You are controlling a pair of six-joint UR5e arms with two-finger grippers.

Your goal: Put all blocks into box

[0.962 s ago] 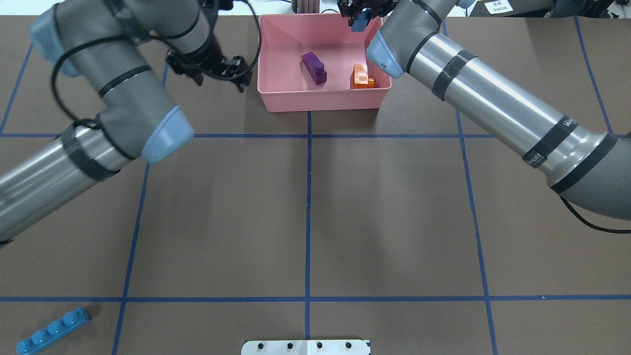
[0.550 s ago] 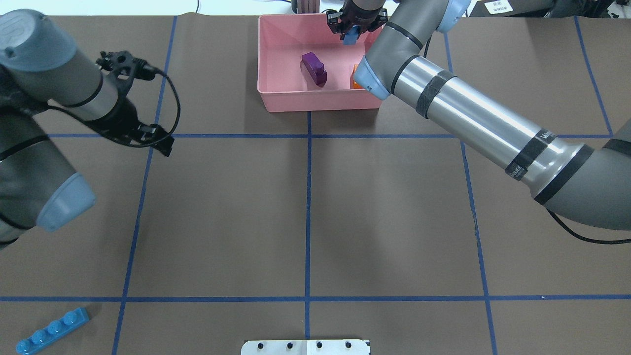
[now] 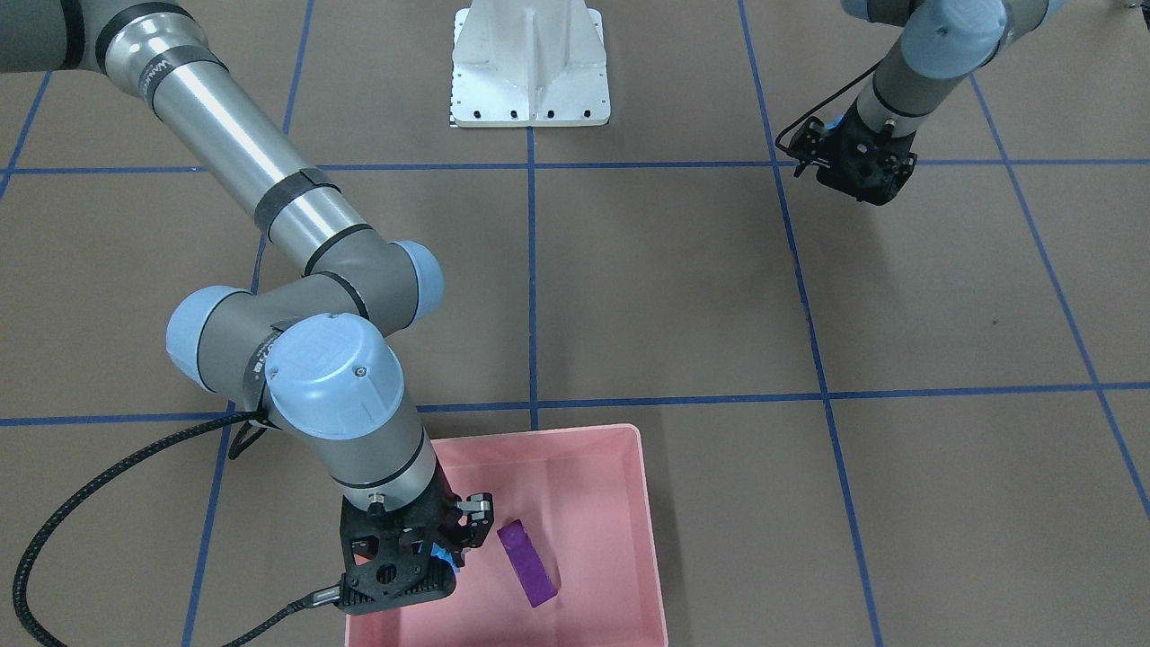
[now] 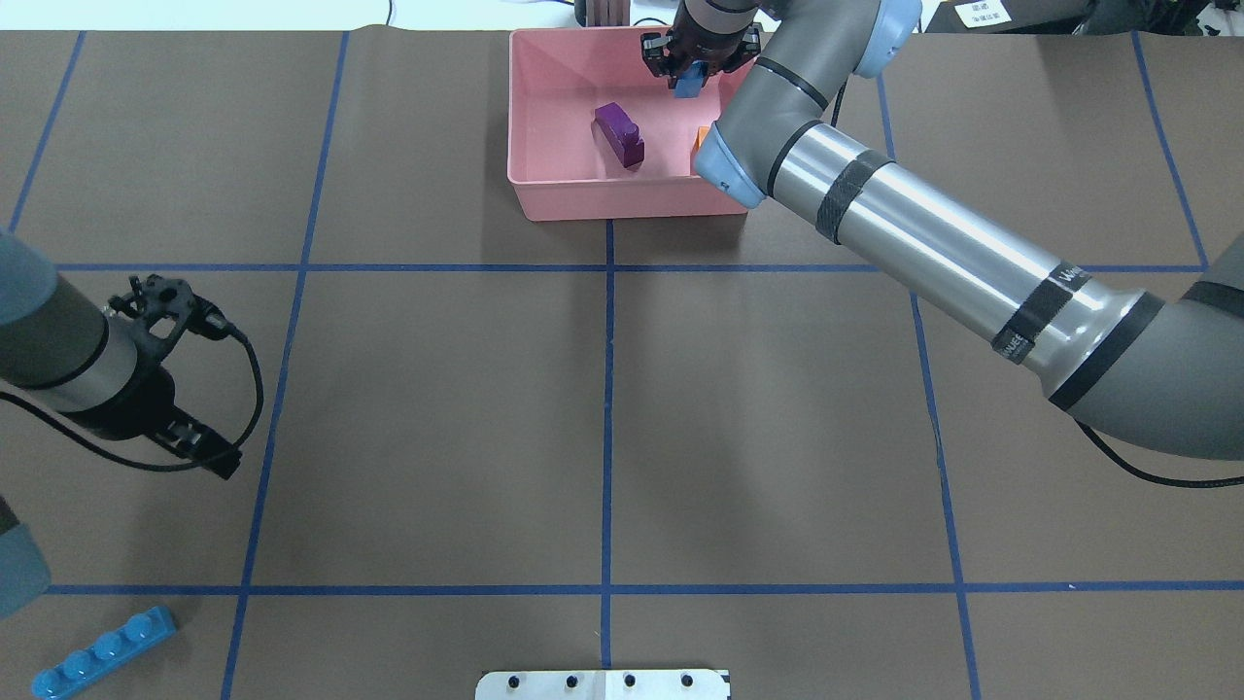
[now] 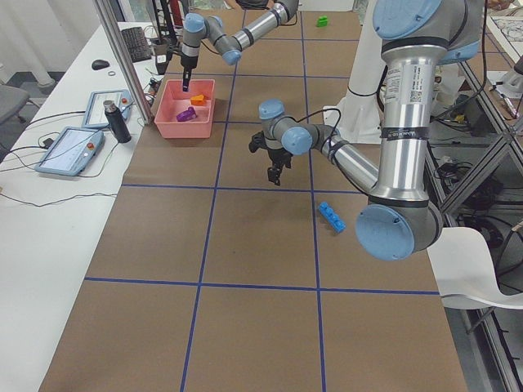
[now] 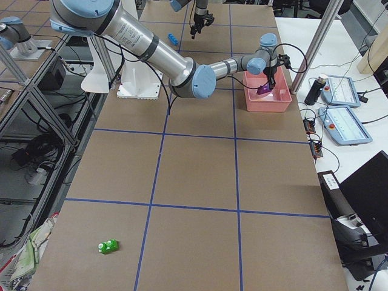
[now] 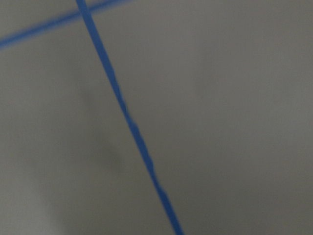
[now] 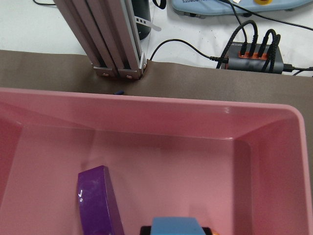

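right gripper (image 4: pixel 690 78) is clamped on the light-blue cube (image 4: pixel 688 89). it hangs over the far right part of the box (image 4: pixel 544 202), inside the rim line. the right wrist view shows the cube (image 8: pixel 176 226) at the bottom edge between dark pads, with the pink floor beyond it. can't tell whether the cube touches the floor.

box sits at the far middle of the table (image 4: pixel 777 437), just past a blue tape line (image 4: pixel 607 408). two blocks lie in it:
- purple block (image 4: pixel 620 133) lies on the floor near the centre, angled to the walls, just beside the held cube but apart from it.
- orange block (image 4: pixel 701 142) is by the near right corner, mostly hidden behind the right arm in the overhead view. it shows more clearly from the left end (image 5: pixel 198 100).

two blocks lie outside the box:
- long blue block (image 4: pixel 104 652) lies flat on the table at the near left corner, studs up, well apart from the box.
- green block (image 6: pixel 109 246) sits alone far out on the right end of the table.

left gripper (image 4: pixel 216 457) points down over bare table on the left side, between the box and the long blue block, nothing visible in it. its jaws are wide apart. the left wrist view is only blurred brown mat and tape.

white base (image 4: pixel 603 685) shows at the near edge, centre.
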